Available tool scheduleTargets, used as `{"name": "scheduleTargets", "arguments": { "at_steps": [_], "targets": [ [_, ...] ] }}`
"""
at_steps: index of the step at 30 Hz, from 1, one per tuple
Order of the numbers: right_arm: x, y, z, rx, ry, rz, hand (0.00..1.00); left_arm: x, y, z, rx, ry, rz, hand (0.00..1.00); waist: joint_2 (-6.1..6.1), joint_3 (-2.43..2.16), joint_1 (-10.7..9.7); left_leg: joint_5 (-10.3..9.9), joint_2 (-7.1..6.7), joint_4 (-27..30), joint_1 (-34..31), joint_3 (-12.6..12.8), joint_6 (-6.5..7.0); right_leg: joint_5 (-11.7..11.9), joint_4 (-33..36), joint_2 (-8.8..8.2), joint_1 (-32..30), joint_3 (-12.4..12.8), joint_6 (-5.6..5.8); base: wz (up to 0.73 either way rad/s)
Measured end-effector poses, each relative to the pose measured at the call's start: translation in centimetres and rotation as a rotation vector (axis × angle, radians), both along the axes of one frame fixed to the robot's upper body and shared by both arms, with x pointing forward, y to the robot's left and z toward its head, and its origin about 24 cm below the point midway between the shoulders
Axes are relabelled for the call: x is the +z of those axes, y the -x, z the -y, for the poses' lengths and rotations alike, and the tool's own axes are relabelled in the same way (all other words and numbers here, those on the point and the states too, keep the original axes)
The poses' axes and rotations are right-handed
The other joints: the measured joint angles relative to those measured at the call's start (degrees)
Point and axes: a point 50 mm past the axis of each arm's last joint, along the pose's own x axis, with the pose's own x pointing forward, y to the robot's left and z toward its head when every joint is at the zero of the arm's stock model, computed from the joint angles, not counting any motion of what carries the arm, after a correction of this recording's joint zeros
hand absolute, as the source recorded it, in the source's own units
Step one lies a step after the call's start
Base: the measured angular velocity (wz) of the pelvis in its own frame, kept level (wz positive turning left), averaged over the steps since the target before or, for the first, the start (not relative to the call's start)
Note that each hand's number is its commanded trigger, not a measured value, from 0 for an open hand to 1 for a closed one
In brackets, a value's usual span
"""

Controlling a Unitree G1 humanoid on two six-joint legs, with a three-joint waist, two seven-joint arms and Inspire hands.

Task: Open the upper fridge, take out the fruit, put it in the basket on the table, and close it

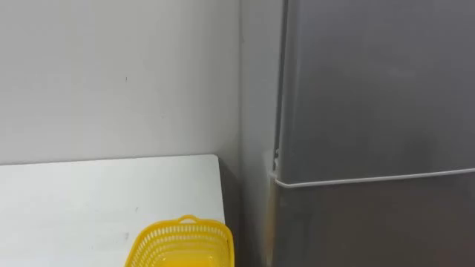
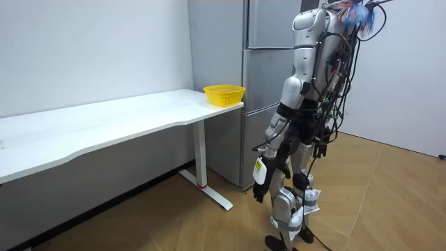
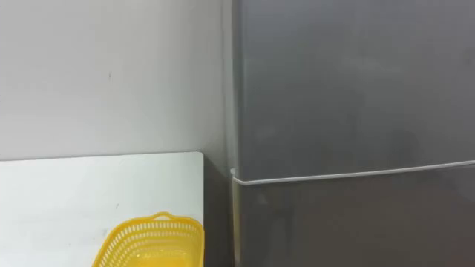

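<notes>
No text, number, label or sign can be read. The fridge [image 1: 371,89] shows plain grey door fronts in both eye views, and the yellow basket [image 1: 182,245] and the white table [image 1: 89,200] have unmarked surfaces as far as they show. In the room view, the small white tag [image 2: 259,169] at the back of the robot's lowered hand [image 2: 259,189] may carry print, but it is too small to make out.
</notes>
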Motion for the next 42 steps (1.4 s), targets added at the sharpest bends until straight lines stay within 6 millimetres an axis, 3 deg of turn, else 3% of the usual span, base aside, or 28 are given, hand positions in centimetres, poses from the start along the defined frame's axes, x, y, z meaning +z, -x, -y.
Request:
{"name": "scheduleTargets", "arguments": {
  "at_steps": [29, 34, 42],
  "targets": [
    [0.0, 0.9, -0.1, -0.017, -0.018, -0.059, 0.00, 0.0, 0.2, -0.1, 0.022, -0.003, -0.004, 0.00, 0.51, -0.04, 0.14, 0.00, -0.22, -0.54, 1.28, -0.08, 0.02, -0.37, 0.17, -0.14, 0.80, 0.18, 0.17, 0.00],
    [0.0, 1.5, -0.1, -0.071, -0.024, -0.092, 0.00, 0.0, 0.2, -0.1, 0.106, -0.012, 0.020, 0.00, 0.57, -0.06, 0.10, -0.01, -0.23, -0.56, 1.31, -0.14, 0.03, -0.37, 0.24, -0.16, 0.81, -0.01, 0.17, 0.00],
    [0.0, 0.5, 0.3, -0.101, 0.019, -0.062, 0.00, 0.1, 0.7, -0.6, 0.478, -0.120, 0.111, 0.00, 0.36, -0.08, 0.23, -0.02, -0.25, -0.40, 0.94, -0.22, 0.04, -0.36, 0.18, -0.22, 0.58, -0.32, 0.17, 0.00]
  ]
}}
